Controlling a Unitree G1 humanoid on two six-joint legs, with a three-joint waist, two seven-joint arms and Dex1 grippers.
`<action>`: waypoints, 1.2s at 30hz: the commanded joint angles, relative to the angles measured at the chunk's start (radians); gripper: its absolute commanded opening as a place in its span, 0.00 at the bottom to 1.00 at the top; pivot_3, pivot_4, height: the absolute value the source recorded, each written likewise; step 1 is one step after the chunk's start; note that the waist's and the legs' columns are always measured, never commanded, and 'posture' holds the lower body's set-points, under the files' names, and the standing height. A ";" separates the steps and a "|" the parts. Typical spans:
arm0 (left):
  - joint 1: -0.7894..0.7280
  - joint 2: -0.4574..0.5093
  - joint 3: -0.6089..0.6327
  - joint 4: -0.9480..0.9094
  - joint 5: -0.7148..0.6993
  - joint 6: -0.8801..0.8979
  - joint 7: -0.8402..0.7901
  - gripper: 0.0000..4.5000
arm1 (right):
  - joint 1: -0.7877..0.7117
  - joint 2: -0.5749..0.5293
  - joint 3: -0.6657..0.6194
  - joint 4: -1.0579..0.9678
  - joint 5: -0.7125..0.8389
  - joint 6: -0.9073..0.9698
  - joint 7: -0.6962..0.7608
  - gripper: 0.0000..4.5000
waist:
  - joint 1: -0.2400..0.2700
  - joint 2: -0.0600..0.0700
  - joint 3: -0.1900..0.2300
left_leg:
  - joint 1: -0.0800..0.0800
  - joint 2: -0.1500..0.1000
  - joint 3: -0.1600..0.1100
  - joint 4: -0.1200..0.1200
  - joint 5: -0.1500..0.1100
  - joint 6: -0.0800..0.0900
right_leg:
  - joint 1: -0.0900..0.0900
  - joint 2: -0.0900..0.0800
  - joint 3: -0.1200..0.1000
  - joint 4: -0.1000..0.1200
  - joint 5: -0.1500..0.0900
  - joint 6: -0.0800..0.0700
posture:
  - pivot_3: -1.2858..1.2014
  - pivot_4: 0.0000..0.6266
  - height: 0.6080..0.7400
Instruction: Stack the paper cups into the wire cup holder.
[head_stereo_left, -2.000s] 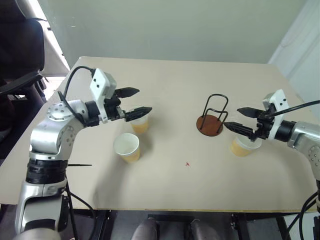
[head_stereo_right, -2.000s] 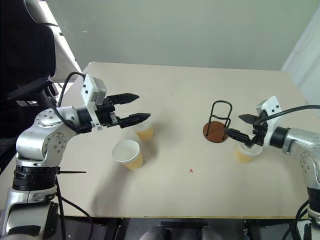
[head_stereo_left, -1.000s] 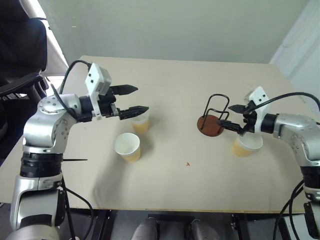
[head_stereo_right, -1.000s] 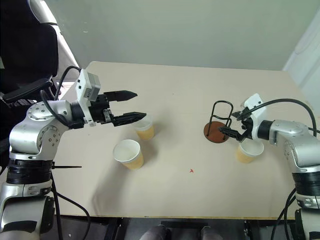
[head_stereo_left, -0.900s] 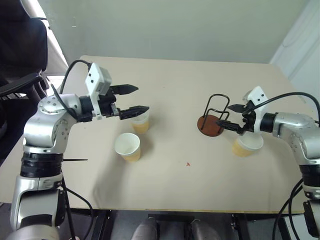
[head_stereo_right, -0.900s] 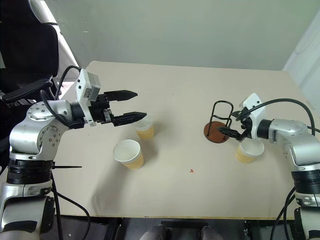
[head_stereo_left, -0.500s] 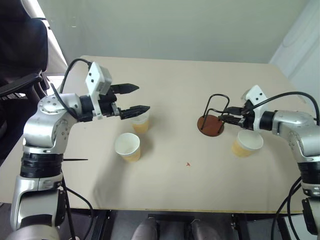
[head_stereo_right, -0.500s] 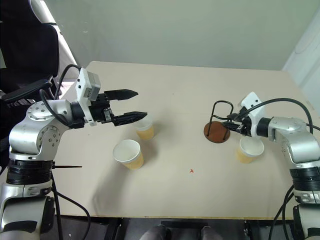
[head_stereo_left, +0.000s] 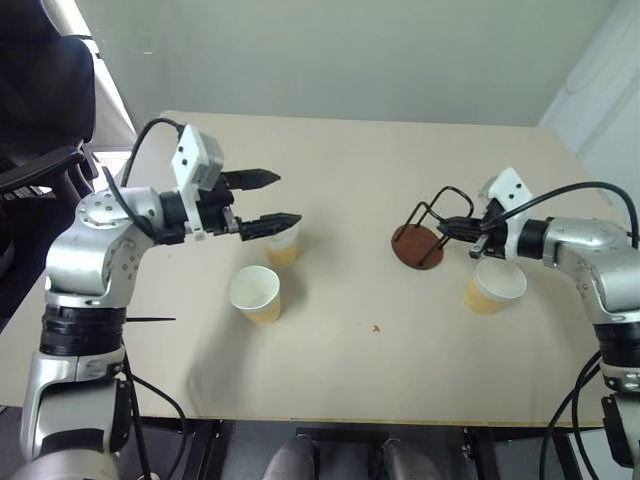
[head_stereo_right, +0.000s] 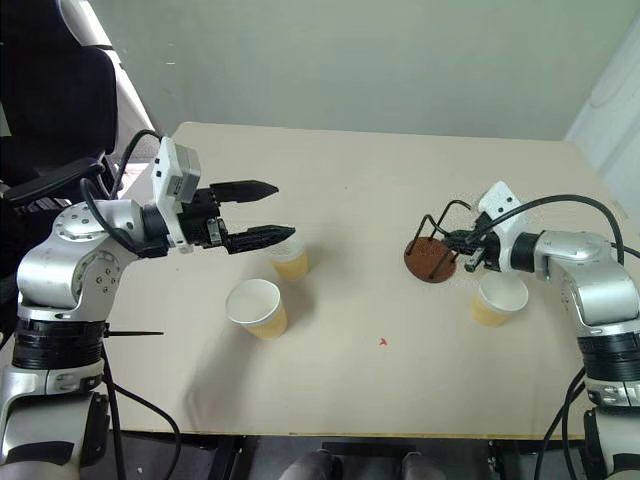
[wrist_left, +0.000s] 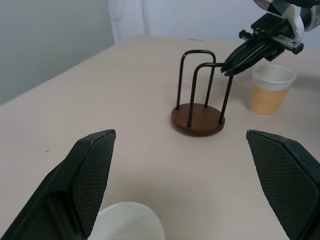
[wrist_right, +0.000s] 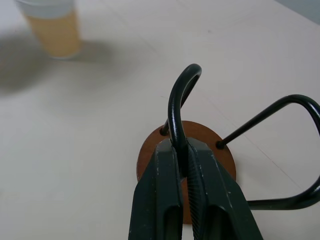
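The wire cup holder stands on the right half of the beige counter, tipped so that its black wire loops lean toward the right arm and one edge of its reddish-brown disc base is off the surface. The right gripper has its jaws pinched shut on one of those wire loops, the wire caught between the two black fingers near the top of the loop. No cup sits inside the holder. One paper cup stands upright on the counter just beside the holder, under the right forearm. The other two paper cups are on the left half of the counter, well apart from the holder: one stands nearer the front edge with its white inside showing, the other stands a little farther back, just under the left gripper's fingertips. The left gripper hovers above that cup with its jaws spread wide and nothing between them.
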 joint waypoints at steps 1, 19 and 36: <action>-0.044 0.038 0.005 -0.078 -0.066 0.063 -0.053 1.00 | -0.042 -0.041 0.002 -0.130 0.042 0.018 0.061 0.01 | 0.000 0.000 0.000 | -0.001 0.000 0.000 0.000 0.000 0.000 | -0.001 0.000 0.000 0.000 0.000 0.000 | 0.52 0.24 1.00; -0.055 0.153 -0.053 -0.169 -0.148 0.182 -0.230 1.00 | -0.046 -0.120 0.083 -0.427 0.145 0.124 0.163 0.01 | -0.001 0.000 0.000 | -0.002 0.001 0.000 0.001 0.000 0.000 | -0.001 0.000 0.000 -0.002 0.000 0.001 | 0.52 0.24 1.00; 0.029 0.170 -0.052 -0.305 -0.233 0.240 -0.231 1.00 | 0.019 -0.165 0.156 -0.473 0.103 0.054 0.212 0.01 | -0.006 0.000 0.000 | -0.001 0.001 0.000 0.002 0.000 0.001 | -0.001 0.000 0.000 -0.002 0.000 0.001 | 0.52 0.24 1.00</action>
